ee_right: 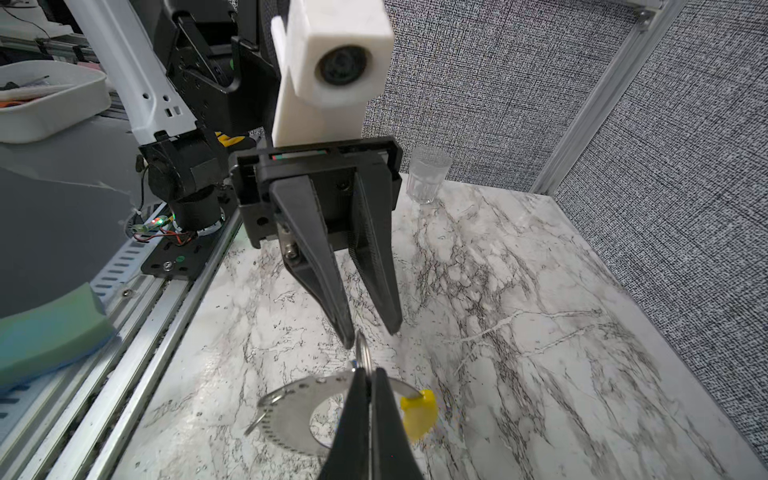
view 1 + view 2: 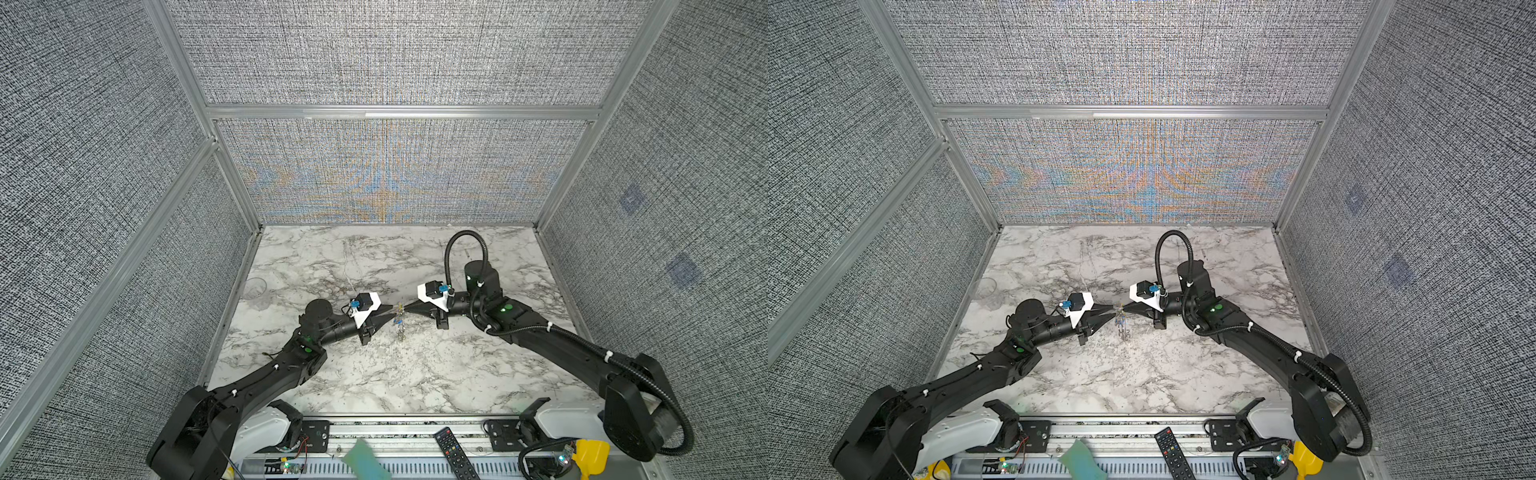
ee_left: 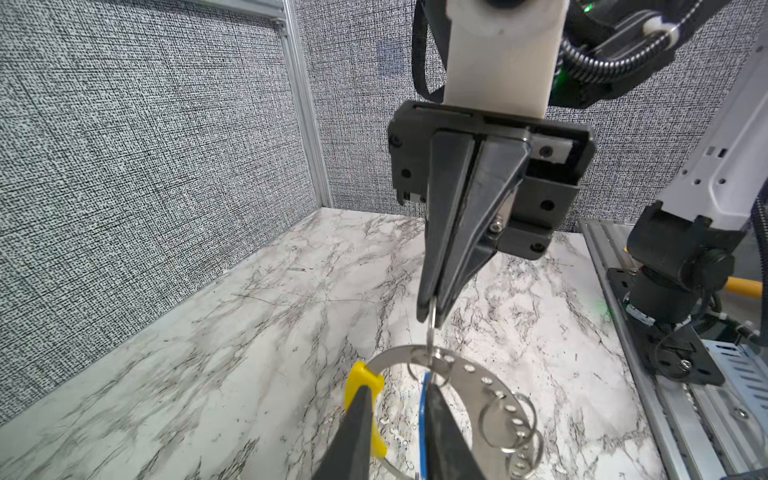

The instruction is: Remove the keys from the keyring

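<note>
Evidently the job is at an early stage, with no key lying free anywhere in view. Nearest the front, the rail carries only a remote control (image 2: 455, 455) and a green foam block (image 2: 365, 459), neither part of the work. The marble table (image 2: 374, 374) just behind them shows no loose key. Mid-table, in both top views, the two arms meet tip to tip and the keyring (image 2: 400, 328) hangs between them. It seems lifted off the marble, though I cannot tell whether its lowest end touches. The right gripper (image 3: 432, 311) has its jaws pressed together on the small metal ring (image 3: 432, 328), and the grey perforated band with its yellow section (image 3: 361, 380) dangles from that ring. The left gripper (image 1: 369, 332) faces it with jaws apart, its tips just beside the top of the ring and clamping nothing that I can make out. The blue key (image 3: 422, 415), seen only as a thin blue edge beside one left finger, appears to hang close against the band and looks unreleased. The mint-green key I cannot find. Several spare rings (image 3: 507, 424) are threaded on the band. Farthest back, the glass cup (image 1: 428, 174) stands by the wall, well apart. Both removals look to be ahead.
</note>
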`<state>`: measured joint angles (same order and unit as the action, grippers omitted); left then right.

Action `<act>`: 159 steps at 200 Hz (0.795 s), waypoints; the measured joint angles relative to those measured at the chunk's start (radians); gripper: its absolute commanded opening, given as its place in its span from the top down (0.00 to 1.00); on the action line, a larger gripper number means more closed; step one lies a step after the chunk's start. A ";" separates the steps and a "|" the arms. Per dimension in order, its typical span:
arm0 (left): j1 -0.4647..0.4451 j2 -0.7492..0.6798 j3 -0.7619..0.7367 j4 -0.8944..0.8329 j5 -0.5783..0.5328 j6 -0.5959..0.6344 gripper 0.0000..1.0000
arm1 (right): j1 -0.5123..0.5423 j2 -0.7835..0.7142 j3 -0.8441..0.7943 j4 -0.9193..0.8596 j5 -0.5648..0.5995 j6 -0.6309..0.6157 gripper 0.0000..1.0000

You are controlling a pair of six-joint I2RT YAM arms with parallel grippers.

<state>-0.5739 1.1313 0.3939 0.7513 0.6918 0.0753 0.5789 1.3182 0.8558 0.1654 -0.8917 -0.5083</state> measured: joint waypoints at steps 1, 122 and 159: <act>0.000 0.000 0.000 0.002 0.000 -0.001 0.77 | 0.000 0.000 0.000 0.000 0.000 0.000 1.00; 0.000 0.094 0.043 0.097 0.148 -0.032 0.93 | 0.002 -0.006 -0.001 0.003 -0.014 0.014 1.00; 0.000 0.095 0.050 0.103 0.150 -0.042 1.00 | 0.001 -0.008 -0.001 0.003 -0.017 0.014 1.00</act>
<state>-0.5739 1.2266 0.4438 0.8547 0.8417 0.0334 0.5797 1.3102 0.8547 0.1684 -0.9089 -0.4946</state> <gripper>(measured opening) 0.056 0.050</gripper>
